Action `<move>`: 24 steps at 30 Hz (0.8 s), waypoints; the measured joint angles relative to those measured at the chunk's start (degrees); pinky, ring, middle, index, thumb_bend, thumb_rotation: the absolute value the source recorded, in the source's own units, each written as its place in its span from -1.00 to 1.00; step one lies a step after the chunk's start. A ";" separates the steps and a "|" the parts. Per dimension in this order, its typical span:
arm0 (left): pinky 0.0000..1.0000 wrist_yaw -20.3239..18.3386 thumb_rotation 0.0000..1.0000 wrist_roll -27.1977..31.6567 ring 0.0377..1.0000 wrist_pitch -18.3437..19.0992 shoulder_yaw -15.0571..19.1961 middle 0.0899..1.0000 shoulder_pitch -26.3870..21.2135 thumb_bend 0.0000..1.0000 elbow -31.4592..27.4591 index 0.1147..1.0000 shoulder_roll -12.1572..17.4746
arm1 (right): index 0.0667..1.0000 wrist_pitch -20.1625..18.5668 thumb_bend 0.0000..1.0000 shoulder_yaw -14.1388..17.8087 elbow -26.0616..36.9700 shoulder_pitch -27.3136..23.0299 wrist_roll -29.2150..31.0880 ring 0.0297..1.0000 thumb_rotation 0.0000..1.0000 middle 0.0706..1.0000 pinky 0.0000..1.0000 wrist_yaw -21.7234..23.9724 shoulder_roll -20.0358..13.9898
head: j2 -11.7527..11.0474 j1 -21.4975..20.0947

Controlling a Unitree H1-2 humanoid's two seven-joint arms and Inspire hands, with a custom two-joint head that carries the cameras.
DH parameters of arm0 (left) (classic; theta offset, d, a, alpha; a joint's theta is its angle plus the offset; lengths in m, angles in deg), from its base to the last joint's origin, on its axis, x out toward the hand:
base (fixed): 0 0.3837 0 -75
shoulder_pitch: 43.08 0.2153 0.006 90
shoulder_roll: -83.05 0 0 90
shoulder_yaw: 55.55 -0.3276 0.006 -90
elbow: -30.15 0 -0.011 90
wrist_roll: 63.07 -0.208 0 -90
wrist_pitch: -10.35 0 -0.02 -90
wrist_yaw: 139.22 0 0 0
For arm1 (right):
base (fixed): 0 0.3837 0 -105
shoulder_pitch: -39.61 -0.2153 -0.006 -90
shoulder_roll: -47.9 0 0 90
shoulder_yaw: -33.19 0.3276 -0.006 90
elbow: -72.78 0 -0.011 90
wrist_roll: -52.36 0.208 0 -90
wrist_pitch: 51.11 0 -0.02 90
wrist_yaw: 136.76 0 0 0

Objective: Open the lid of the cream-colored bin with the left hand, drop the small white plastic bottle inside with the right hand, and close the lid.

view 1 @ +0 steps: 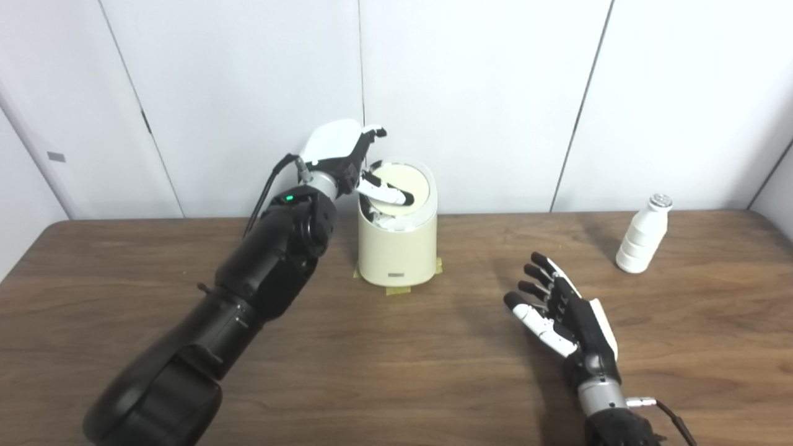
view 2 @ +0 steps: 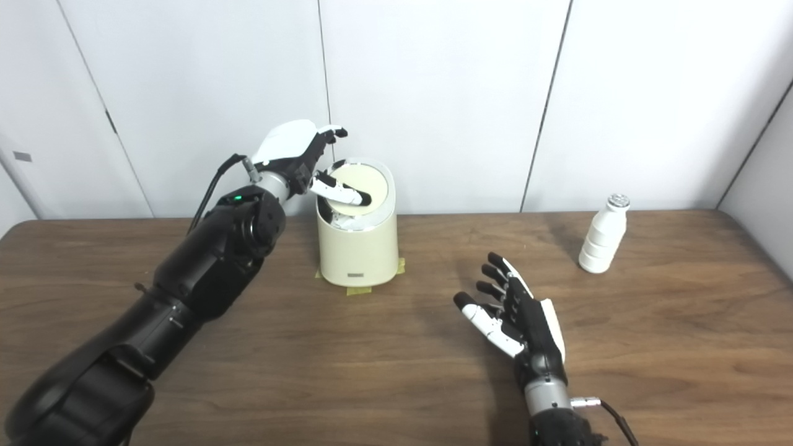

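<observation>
Bin, cream, at bench back edge; lid partly lifted under left hand, thumb across it, grip unclear. Right hand open, empty, mid-bench. Bottle upright near back right corner. Step: lid-opening; next probably bottle pickup.

The cream-colored bin sits upright near the back edge of the wooden table, a rounded little tub with a small label low on its front and bits of yellow tape poking out under its base. Its lid is a pale round disc, with the left thumb lying across it. The small white plastic bottle stands upright well off to the right — ribbed body, silvery cap.
</observation>
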 measured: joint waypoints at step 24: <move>0.19 -2.32 -1.00 2.39 0.37 2.38 5.98 0.60 2.84 0.70 -5.15 0.68 -1.57 | 0.74 0.78 0.20 0.11 -0.29 -0.06 0.55 0.62 -0.21 0.72 0.30 0.00 -0.02 | 0.09 0.09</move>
